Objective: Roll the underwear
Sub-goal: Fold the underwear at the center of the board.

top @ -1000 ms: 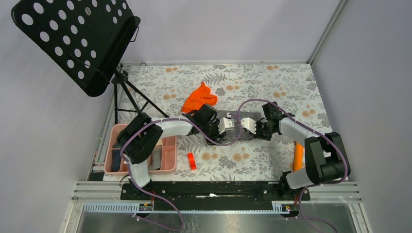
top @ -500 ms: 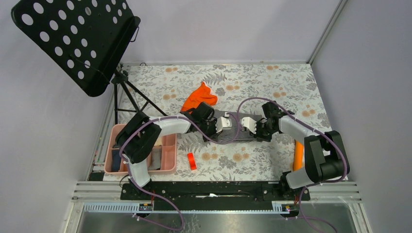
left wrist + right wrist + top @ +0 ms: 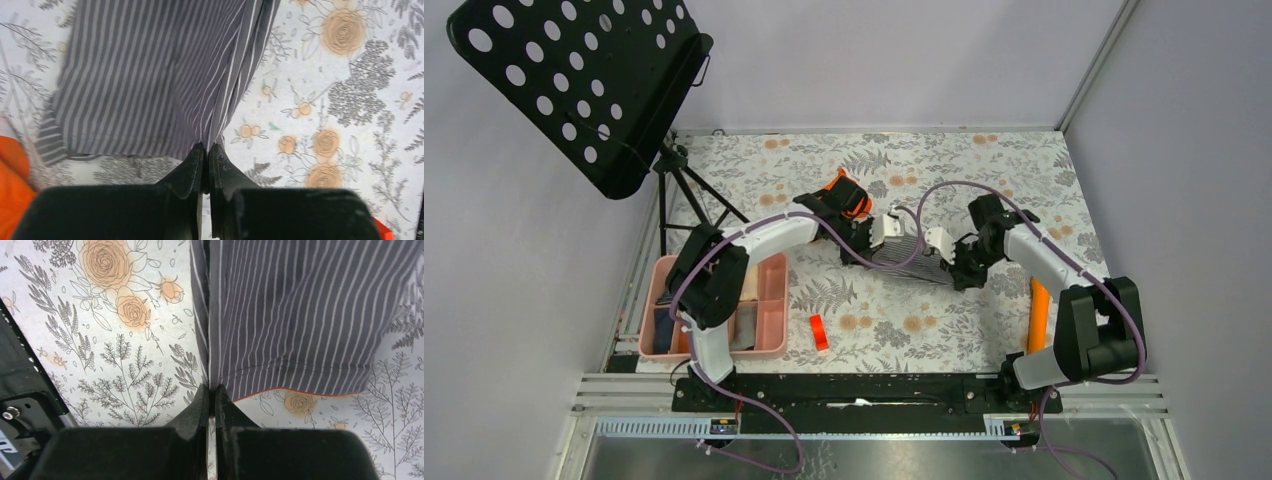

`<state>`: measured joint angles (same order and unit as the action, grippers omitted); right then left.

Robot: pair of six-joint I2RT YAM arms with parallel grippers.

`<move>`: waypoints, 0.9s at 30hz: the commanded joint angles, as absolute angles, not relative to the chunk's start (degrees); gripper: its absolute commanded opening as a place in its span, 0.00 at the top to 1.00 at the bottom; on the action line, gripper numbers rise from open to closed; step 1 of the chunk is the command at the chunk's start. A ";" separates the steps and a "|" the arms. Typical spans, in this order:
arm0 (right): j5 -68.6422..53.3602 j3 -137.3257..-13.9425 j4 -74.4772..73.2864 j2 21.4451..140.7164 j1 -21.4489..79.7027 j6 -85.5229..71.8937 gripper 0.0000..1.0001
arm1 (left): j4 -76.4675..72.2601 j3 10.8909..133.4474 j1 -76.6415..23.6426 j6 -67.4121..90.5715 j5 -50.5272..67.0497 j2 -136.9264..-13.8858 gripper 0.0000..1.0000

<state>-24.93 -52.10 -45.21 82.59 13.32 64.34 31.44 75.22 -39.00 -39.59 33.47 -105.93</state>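
The front edge of the grey striped underwear (image 3: 911,258) hangs stretched between my two grippers over the middle of the floral table. My left gripper (image 3: 864,252) is shut on its left corner; in the left wrist view the cloth (image 3: 155,75) runs from the closed tips (image 3: 206,148). My right gripper (image 3: 959,272) is shut on its right corner; in the right wrist view the cloth (image 3: 300,310) with an orange hem runs from the closed tips (image 3: 212,389). The bright orange underwear (image 3: 852,197) lies behind my left wrist, mostly hidden by it, and shows at the left wrist view's edge (image 3: 12,185).
A pink tray (image 3: 772,305) with dark and beige garments stands at the front left. A small red block (image 3: 819,331) lies near the front. A long orange cylinder (image 3: 1039,312) lies by the right arm's base. A black tripod (image 3: 686,195) and perforated stand (image 3: 574,80) are at back left.
Both grippers have lifted the front edge of the grey striped underwear off the table and pulled it taut. My left wrist moved back over the orange underwear; my right arm rose and turned a little.
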 commanded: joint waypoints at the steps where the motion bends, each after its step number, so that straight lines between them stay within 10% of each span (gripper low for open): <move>1: -28.26 -58.46 -52.68 86.14 10.04 62.02 1.00 | 34.80 81.64 -37.66 -43.94 34.04 -109.24 1.00; 27: -32.34 -91.86 -69.15 118.44 1.02 60.25 1.00 | 37.18 105.82 -33.19 -43.38 27.98 -127.91 1.00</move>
<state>-31.64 -88.01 -65.52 115.87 1.41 61.60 37.28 101.91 -34.35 -43.44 29.89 -126.48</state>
